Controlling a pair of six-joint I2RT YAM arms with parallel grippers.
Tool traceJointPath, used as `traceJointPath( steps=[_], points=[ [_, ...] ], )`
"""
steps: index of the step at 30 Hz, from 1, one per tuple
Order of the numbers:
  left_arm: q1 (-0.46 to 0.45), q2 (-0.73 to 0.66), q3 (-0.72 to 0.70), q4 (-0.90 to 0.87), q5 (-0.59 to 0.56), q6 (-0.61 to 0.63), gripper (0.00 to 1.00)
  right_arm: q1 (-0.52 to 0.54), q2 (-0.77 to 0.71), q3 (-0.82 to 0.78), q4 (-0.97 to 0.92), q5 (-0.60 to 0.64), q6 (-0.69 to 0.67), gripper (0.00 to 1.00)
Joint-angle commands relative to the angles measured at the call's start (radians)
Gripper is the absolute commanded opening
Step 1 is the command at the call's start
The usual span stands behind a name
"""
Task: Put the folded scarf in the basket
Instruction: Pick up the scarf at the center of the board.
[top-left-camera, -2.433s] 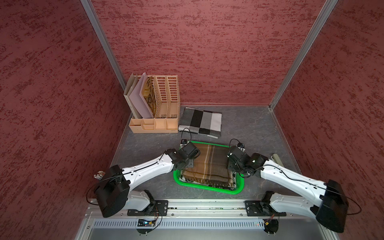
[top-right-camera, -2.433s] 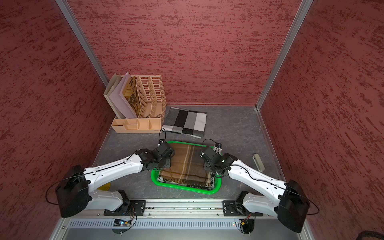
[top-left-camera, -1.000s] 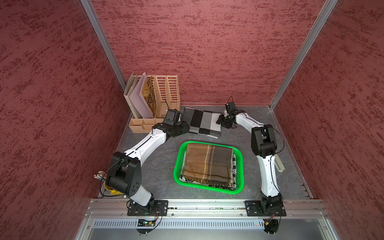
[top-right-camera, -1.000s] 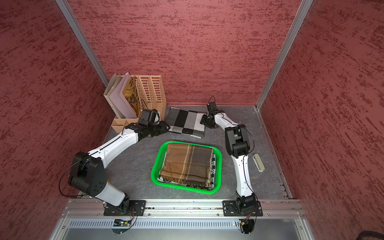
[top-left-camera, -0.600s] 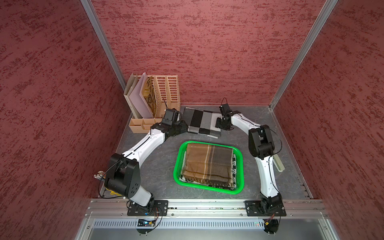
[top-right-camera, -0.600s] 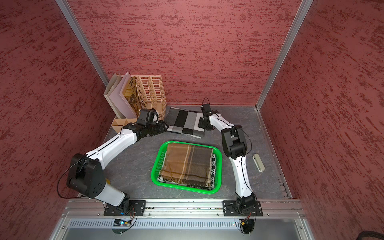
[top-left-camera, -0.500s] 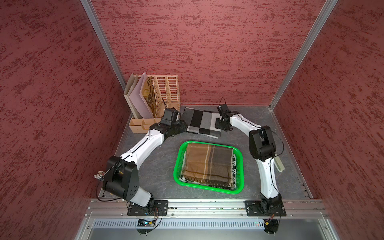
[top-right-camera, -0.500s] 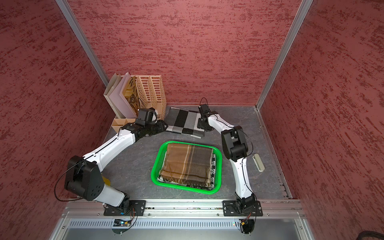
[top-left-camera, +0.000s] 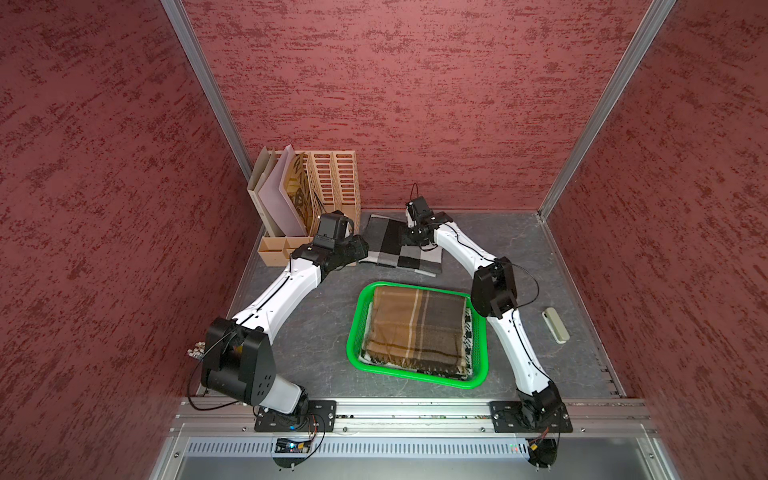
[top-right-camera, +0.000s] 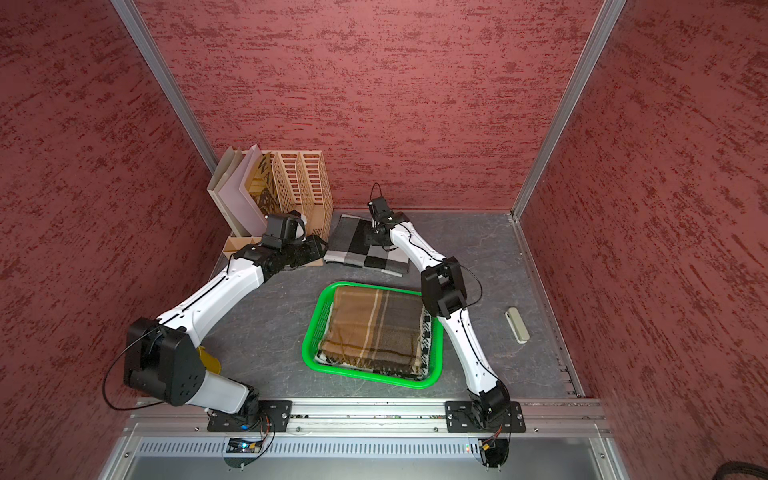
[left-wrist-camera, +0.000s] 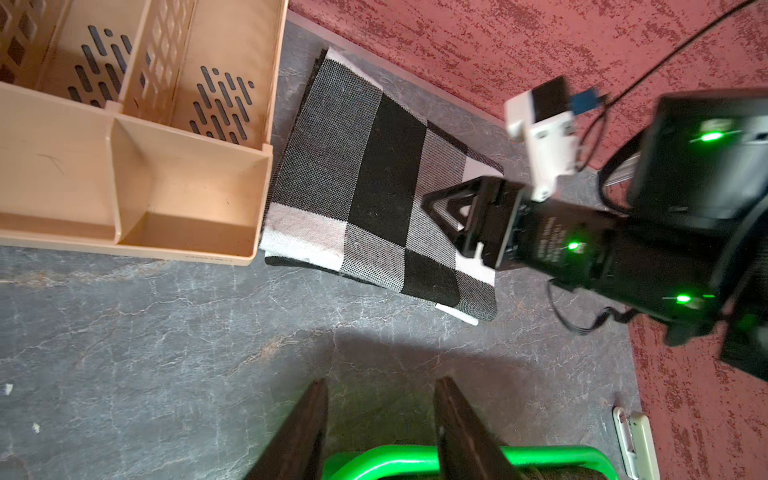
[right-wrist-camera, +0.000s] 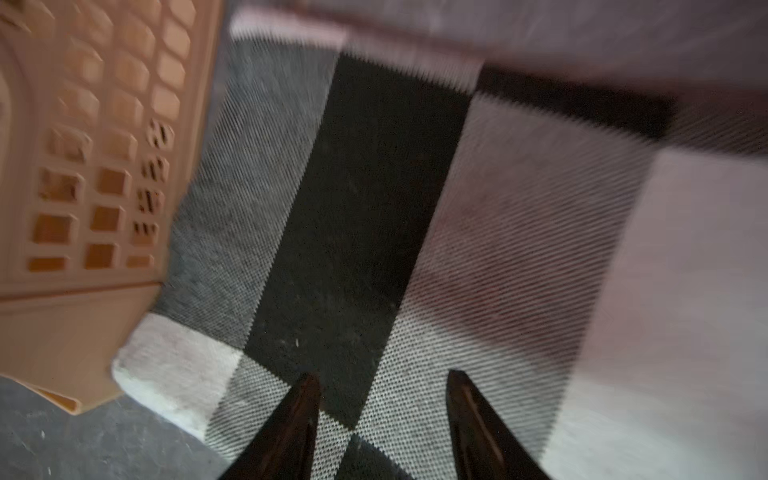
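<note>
Two grippers work at the far end of the table (left-wrist-camera: 166, 332), both by the checked scarf (top-left-camera: 399, 249).

Scarf: woven check in black, grey and white blocks, folded to a flat rectangle. A white under-layer peeks out at one corner.

Right gripper (right-wrist-camera: 382, 374): jaws apart, nothing between them. The tips are over the half of the scarf away from the organiser. Contact with the cloth cannot be told, as the wrist view is blurred.

Left gripper (left-wrist-camera: 381, 381): jaws apart, nothing held. The tips show against bare table, clear of the cloth in the wrist view. In both top views it sits at the scarf's organiser-side edge.

Position: the scarf lies flat on the table close to the back wall, one short edge hard up beside the base of the beige file organiser (top-left-camera: 328, 183).

Long axis: roughly along the back wall, from the organiser toward the right arm, slightly skewed.

Outward: the green basket (top-left-camera: 353, 332) sits near the front middle, apart from the checked scarf. It holds a brown plaid scarf (top-left-camera: 415, 324), folded flat on a black-and-white patterned cloth (top-left-camera: 468, 332) that shows at its edge. A pale oblong item (top-left-camera: 556, 325) lies on the table beyond the right arm.
</note>
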Motion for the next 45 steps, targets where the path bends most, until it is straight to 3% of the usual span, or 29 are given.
traceJointPath(
  steps=[1, 8, 14, 19, 23, 29, 36, 45],
  points=[
    [0.008, -0.003, 0.020, -0.016, 0.012, 0.017, 0.45, 0.000, 0.006, 0.029, -0.142, -0.065, -0.040, 0.54],
    [0.008, 0.009, 0.019, -0.002, 0.026, 0.016, 0.45, -0.007, -0.048, -0.092, -0.262, 0.045, -0.151, 0.54],
    [0.009, 0.055, 0.041, -0.003, 0.041, 0.028, 0.48, -0.043, -0.214, -0.385, -0.159, 0.074, -0.184, 0.55],
    [0.003, 0.108, 0.062, 0.013, 0.056, 0.033, 0.51, -0.074, -0.274, -0.511, -0.118, 0.066, -0.193, 0.55],
    [-0.001, 0.214, 0.123, 0.023, 0.090, 0.053, 0.58, -0.077, -0.347, -0.571, -0.032, 0.013, -0.188, 0.59],
    [0.002, 0.462, 0.308, 0.022, 0.154, 0.067, 0.66, -0.094, -0.434, -0.523, 0.010, -0.060, -0.138, 0.67],
    [-0.004, 0.689, 0.507, -0.022, 0.193, 0.090, 0.70, -0.237, -0.469, -0.562, 0.027, -0.103, -0.049, 0.74],
    [-0.011, 0.816, 0.582, -0.053, 0.217, 0.090, 0.70, -0.375, -0.423, -0.694, 0.127, -0.215, 0.010, 0.76]
  ],
)
